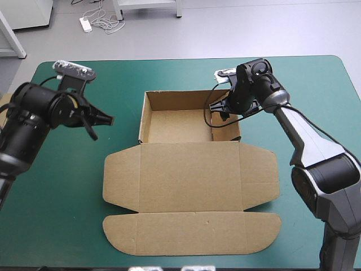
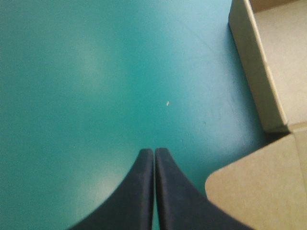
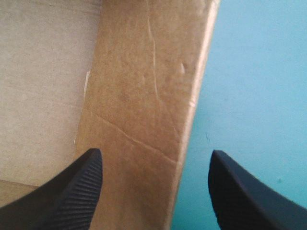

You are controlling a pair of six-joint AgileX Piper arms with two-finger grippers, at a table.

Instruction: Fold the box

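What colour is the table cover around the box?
The cover is teal-green, clearest in the high view.

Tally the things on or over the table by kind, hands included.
Brown box: 1
Black hands: 2 (left hand shut; right hand open, a box wall between its fingers)
Total: 3

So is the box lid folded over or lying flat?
Flat: the lid lies spread on the table, while the walls of the tray stand raised.
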